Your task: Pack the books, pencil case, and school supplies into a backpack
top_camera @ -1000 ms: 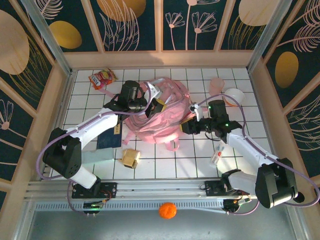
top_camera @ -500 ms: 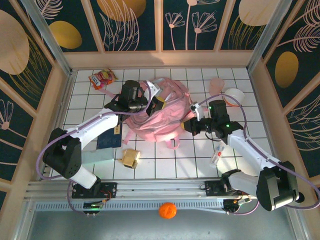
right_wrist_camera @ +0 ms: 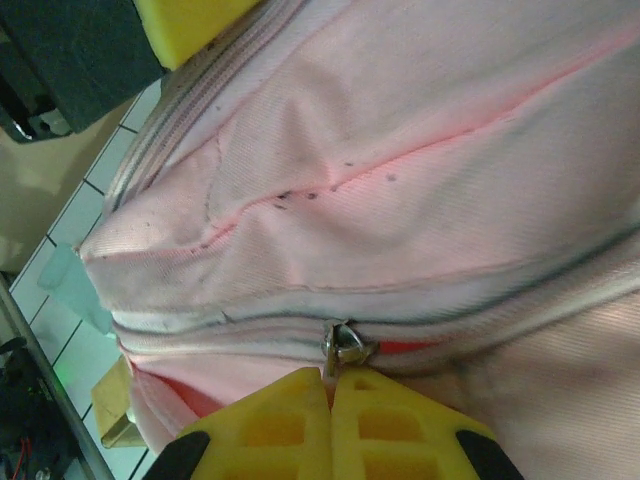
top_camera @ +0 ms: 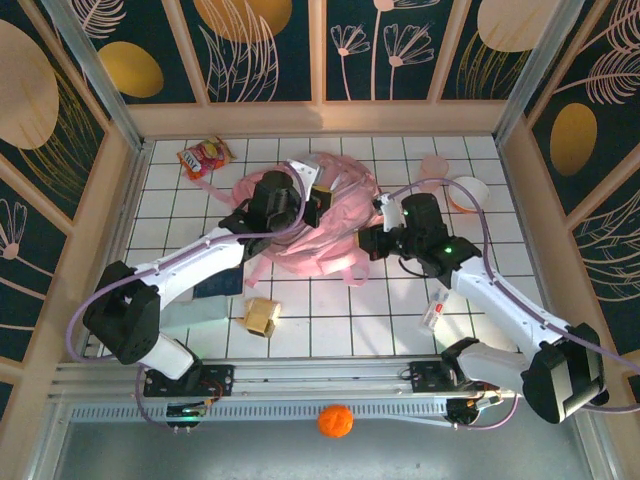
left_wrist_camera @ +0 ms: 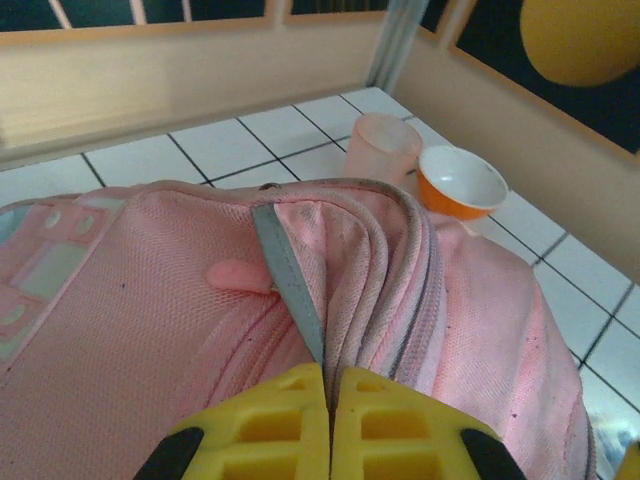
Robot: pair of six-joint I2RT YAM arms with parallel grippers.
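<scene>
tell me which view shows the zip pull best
Right wrist: the metal zip pull sits close up, right at the tips of the shut right hand, on the backpack. The top view has it too small to make out beside that hand. The left wrist view shows zip lines along the backpack's top.

I am wearing white shells along both arms, with black blocks bulging at every joint. My left arm [top_camera: 190, 265] is growing from a black base at seven o'clock in the overhead view, and my right arm [top_camera: 500, 300] from one at five o'clock. Lilac cables [top_camera: 72, 325] are looping beside each arm. My left gripper [left_wrist_camera: 328, 385] and right gripper [right_wrist_camera: 330, 390] are showing yellow, waffle-ribbed fingers [left_wrist_camera: 270, 425] on black mounts. A green light [top_camera: 449, 248] is glowing on my right wrist.
</scene>
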